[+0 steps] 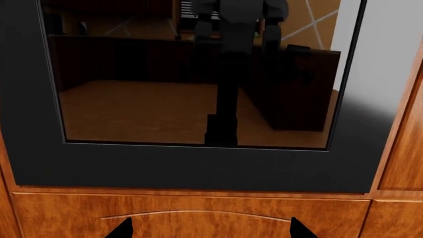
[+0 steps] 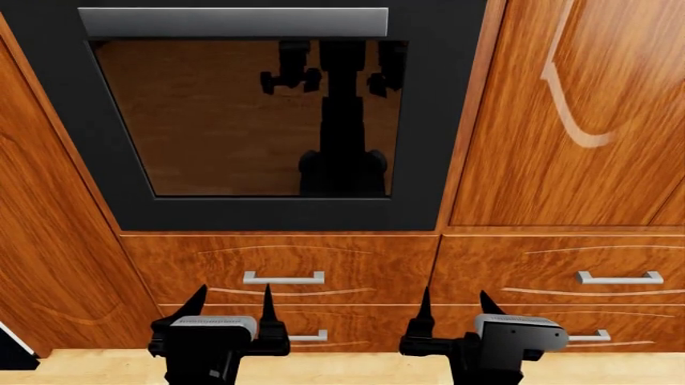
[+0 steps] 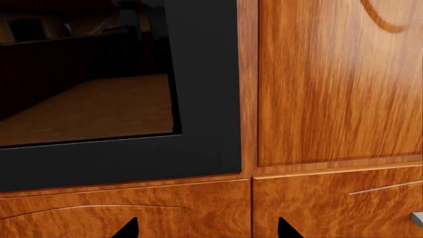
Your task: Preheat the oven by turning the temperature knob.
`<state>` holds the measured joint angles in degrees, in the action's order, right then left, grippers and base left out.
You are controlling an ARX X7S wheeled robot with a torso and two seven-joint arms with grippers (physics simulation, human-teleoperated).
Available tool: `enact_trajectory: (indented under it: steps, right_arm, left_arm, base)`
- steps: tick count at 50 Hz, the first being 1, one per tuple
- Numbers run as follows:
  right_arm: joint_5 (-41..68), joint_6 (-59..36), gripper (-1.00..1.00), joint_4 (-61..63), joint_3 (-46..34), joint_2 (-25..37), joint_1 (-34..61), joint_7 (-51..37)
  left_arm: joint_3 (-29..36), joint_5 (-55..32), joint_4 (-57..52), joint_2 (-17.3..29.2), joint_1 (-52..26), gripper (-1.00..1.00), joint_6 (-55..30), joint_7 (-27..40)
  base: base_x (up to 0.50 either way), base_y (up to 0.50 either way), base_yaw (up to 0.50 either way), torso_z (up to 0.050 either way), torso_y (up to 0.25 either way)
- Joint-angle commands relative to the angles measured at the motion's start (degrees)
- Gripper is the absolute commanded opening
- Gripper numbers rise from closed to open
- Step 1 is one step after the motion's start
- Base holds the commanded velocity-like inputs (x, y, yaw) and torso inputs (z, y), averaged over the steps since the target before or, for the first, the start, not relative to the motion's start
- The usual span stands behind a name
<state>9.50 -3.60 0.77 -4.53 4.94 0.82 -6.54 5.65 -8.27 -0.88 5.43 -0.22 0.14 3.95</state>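
Note:
The oven [image 2: 439, 120] is a black-framed appliance set in reddish wood cabinetry, with a glossy dark glass window [image 2: 246, 120] and a flat grey bar handle [image 2: 233, 22] at the top of the head view. The temperature knob is out of view. My left gripper [image 2: 230, 309] is open and empty, low in front of the drawers below the oven. My right gripper [image 2: 454, 309] is open and empty beside it. The left wrist view shows the oven's lower frame [image 1: 191, 168] ahead, and the right wrist view shows its lower right corner [image 3: 205, 153].
Reddish wooden drawers with small silver handles [image 2: 282, 278] [image 2: 618, 277] sit under the oven. A tall wooden cabinet door [image 2: 578, 112] stands right of it, a wooden panel [image 2: 43, 241] left. A pale floor strip [image 2: 342, 369] runs below.

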Motion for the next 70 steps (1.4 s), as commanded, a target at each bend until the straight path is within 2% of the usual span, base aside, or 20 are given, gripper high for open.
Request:
enact_trajectory:
  steps: [1, 4, 7, 11, 15, 17, 27, 42, 70]
  right_arm:
    - [-0.06, 2.41, 1.0, 2.46, -0.27, 0.55, -1.07, -2.14]
    - [0.18, -1.89, 1.0, 19.24, -0.34, 1.82, -4.69, -4.17]
    - [1.47, -7.21, 1.0, 34.76, 0.32, 2.99, -8.3, -6.32]
    - [5.18, -11.11, 1.0, 45.72, 2.24, 3.75, -10.15, -7.97]
    - [7.83, -13.34, 1.0, 52.67, 5.08, 5.12, -10.32, -9.43]
    - [7.73, -14.23, 1.0, 53.41, 6.16, 5.41, -9.55, -10.51]
    - [6.5, -15.11, 1.0, 56.94, 5.33, 7.19, -8.96, -11.59]
    - [6.1, -9.95, 1.0, 55.6, 4.01, 8.47, -10.25, -10.37]
    - [9.77, -9.62, 1.0, 56.83, 4.26, 9.9, -10.73, -12.29]
  left_arm:
    - [1.24, -1.28, -4.09, 0.42, 1.37, 1.0, 5.34, -0.73]
    - [3.3, 3.97, -14.4, 1.08, 3.37, 1.0, 9.32, 0.32]
    - [3.5, 6.84, -24.74, 1.11, 4.82, 1.0, 7.52, 2.32]
    - [3.91, 11.29, -37.69, 1.3, 5.9, 1.0, 2.46, 3.94]
    - [2.07, 13.34, -43.7, 1.48, 6.7, 1.0, -0.17, 5.87]
    - [1.53, 15.41, -43.42, 2.0, 7.11, 1.0, 1.68, 6.97]
    - [-1.56, 13.9, -43.72, 2.34, 7.78, 1.0, 2.53, 9.83]
    - [-2.09, 13.19, -42.67, 2.96, 8.33, 1.0, 2.99, 11.73]
    - [-0.47, 12.87, -43.29, 4.29, 8.32, 1.0, 2.64, 13.2]
  base:
    - [0.0, 0.0, 0.0, 0.0, 0.0]
    - [0.0, 0.0, 0.0, 0.0, 0.0]
    - [0.0, 0.0, 0.0, 0.0, 0.0]
    - [0.0, 0.0, 0.0, 0.0, 0.0]
    - [0.0, 0.0, 0.0, 0.0, 0.0]
    - [0.0, 0.0, 0.0, 0.0, 0.0]
    - [0.0, 0.0, 0.0, 0.0, 0.0]
    - [0.02, 0.0, 0.0, 0.0, 0.0]
    - [0.45, 0.0, 0.0, 0.0, 0.0]
